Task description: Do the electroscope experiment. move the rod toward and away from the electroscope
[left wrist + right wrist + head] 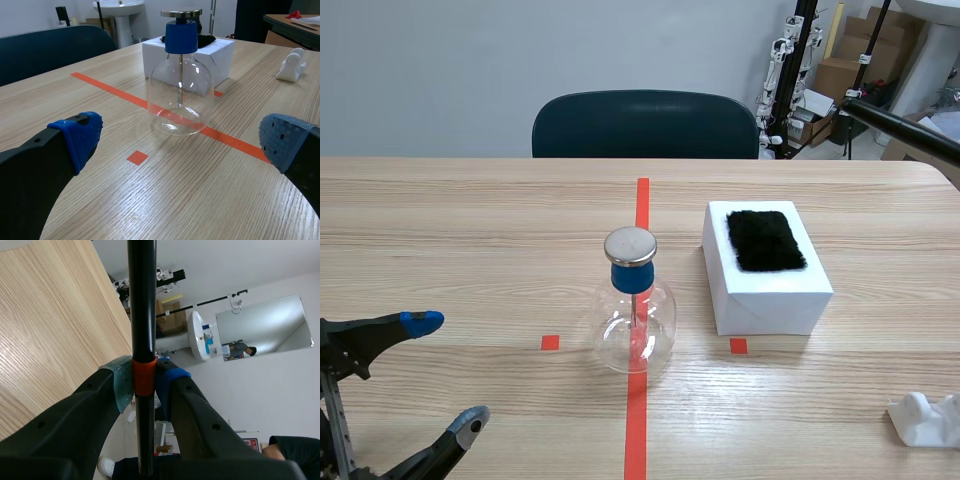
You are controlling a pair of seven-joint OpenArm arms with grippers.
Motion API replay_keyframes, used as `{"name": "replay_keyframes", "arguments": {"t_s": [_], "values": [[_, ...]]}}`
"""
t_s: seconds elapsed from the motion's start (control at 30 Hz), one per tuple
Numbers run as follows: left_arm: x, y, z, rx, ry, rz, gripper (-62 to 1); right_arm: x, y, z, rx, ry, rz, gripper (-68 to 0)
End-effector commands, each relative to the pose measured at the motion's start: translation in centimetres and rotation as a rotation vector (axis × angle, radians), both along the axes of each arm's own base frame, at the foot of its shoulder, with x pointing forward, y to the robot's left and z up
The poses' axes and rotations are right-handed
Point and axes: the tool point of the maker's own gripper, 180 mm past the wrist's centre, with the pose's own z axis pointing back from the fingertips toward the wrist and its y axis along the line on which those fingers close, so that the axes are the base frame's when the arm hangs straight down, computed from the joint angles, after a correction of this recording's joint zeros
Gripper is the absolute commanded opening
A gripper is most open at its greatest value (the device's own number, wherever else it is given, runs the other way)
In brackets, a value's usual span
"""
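Note:
The electroscope (635,310) is a clear glass flask with a blue stopper and a round metal cap. It stands on the red tape line at mid-table. My left gripper (445,373) rests low at the near left, open and holding nothing. In the left wrist view the electroscope (181,80) stands a short way ahead of that open gripper (181,142). My right gripper (144,382) is shut on a black rod (141,300) at its orange band. In the scene view only the rod (905,128) shows, high beyond the table's far right corner and well away from the flask.
A white box (765,270) with a black fur pad (765,240) on top sits just right of the flask. A small white object (925,418) lies at the near right edge. A dark chair (645,125) stands behind the far edge.

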Motion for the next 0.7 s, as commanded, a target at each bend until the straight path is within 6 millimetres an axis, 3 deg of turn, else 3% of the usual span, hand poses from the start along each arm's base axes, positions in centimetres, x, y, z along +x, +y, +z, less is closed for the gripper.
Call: {"name": "replay_keyframes", "arguments": {"t_s": [0.0, 0.67], "values": [[0.36, 0.33, 0.83, -0.017, -0.028, 0.007, 1.4, 0.64, 0.03, 1.4, -0.01, -0.05, 0.009, -67.7], [0.36, 0.33, 0.83, -0.017, -0.028, 0.007, 1.4, 0.65, -0.12, 1.36, -0.011, -0.048, 0.001, -67.7]]}}
